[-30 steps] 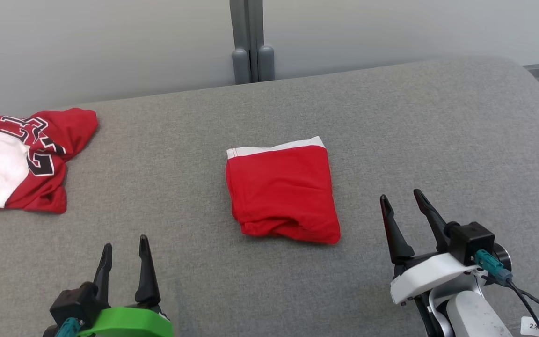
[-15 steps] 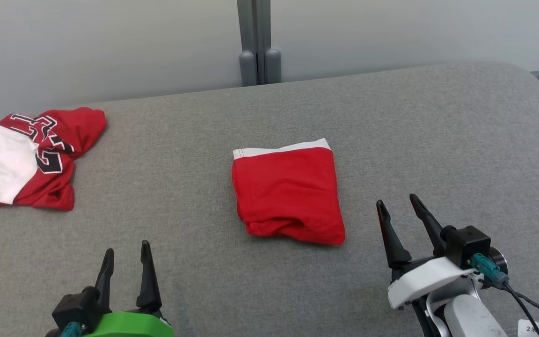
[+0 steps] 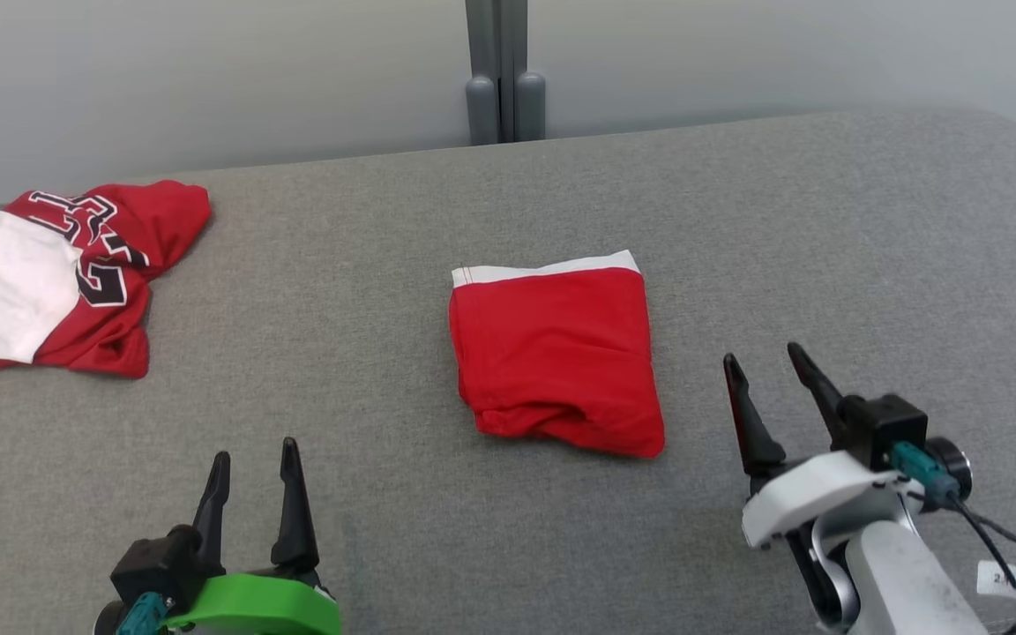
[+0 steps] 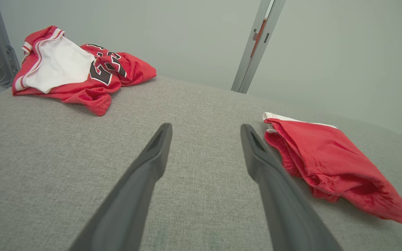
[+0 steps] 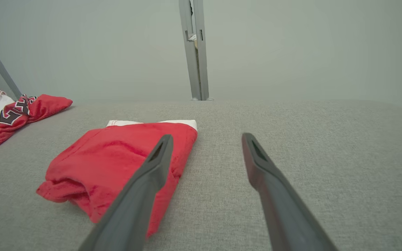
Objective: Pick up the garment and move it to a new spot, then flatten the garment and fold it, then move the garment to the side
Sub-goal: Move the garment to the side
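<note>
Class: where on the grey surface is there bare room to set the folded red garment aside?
Widest: right of the folded garment, past the right gripper. Also the strip between garment and jersey, ahead of the left gripper. Crowded only at the far left, around the jersey.

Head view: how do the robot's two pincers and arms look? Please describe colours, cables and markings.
Both pincers have two long, black, pointed fingers. The left pincer sits on a bright green mount with a teal connector. The right pincer has a white mount, a black box, a teal plug with a black cable, and a small white tag.
</note>
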Controlling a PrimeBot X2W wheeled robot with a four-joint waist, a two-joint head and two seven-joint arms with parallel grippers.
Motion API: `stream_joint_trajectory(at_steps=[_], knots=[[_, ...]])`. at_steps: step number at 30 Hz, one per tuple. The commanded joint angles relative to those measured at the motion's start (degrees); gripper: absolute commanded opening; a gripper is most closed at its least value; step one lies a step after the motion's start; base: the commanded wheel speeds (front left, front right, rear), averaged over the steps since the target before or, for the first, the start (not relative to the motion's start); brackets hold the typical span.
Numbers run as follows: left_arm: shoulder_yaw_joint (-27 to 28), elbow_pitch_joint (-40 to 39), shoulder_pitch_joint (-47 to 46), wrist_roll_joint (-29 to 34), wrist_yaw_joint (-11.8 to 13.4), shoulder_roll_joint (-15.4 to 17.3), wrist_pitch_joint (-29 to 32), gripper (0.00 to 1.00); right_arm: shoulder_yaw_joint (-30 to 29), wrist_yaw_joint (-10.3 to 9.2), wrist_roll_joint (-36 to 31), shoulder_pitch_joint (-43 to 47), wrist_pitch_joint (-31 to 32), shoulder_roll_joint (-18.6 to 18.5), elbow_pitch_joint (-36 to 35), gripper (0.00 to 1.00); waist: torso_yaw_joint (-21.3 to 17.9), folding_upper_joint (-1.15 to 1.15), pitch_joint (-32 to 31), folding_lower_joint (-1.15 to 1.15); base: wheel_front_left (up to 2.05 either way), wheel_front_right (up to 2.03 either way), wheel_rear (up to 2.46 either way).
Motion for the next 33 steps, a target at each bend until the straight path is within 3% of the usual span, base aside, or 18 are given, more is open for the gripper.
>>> stream_joint_trajectory(at_steps=[1,7,18,25,26,27,28,29,33], knots=[[-0.3,-0.4,-1.1,-0.7,0.2,0.1,-0.2,1.00,-0.4,-0.08,-0.8,-2.5,0.8,0.0,0.1,1.00,1.1,0.00,1.2,0.00,0.00,0.00,0.00],[-1.9,-0.8,-2.6,-1.7,0.6,0.1,-0.1,1.00,-1.6,-0.08,-1.7,-10.8,8.0,-0.1,3.0,1.00,3.6,0.00,3.9,0.00,0.00,0.00,0.00],[-3.4,-0.8,-4.6,-2.5,0.8,0.1,-0.1,1.00,0.8,-0.08,7.0,-21.0,25.5,-2.3,19.7,1.00,9.1,0.00,6.3,0.00,0.00,0.00,0.00],[-3.6,-0.9,-4.5,-2.3,0.9,0.1,-0.1,1.00,2.7,-0.08,11.5,-23.1,28.5,-3.4,26.1,1.00,10.8,0.00,6.8,0.00,0.00,0.00,0.00],[-3.6,-1.0,-4.4,-2.2,1.0,0.1,-0.1,1.00,3.1,-0.08,11.9,-23.4,28.5,-3.6,26.8,0.91,10.8,0.00,6.9,0.00,0.00,0.00,0.00],[-3.6,-1.0,-4.3,-2.1,1.0,0.1,-0.1,1.00,3.5,-0.08,12.2,-23.6,28.3,-3.6,27.3,0.42,10.7,0.00,6.9,0.00,0.00,0.00,0.00],[-3.6,-1.1,-4.2,-1.9,1.0,0.1,-0.1,1.00,4.1,-0.08,12.7,-24.0,28.0,-3.6,27.6,0.12,10.5,0.00,6.9,0.00,0.00,0.00,0.00],[-3.7,-1.1,-4.2,-1.7,0.9,0.1,-0.1,1.00,4.4,-0.08,13.0,-24.3,27.8,-3.7,27.8,0.00,10.3,0.00,7.0,0.00,0.00,0.00,0.00],[-4.1,-1.5,-4.6,-0.5,0.3,0.1,-0.1,1.00,6.8,-0.09,13.8,-26.3,24.8,-5.4,27.5,0.00,8.0,0.00,7.6,0.00,0.00,0.00,0.00]])
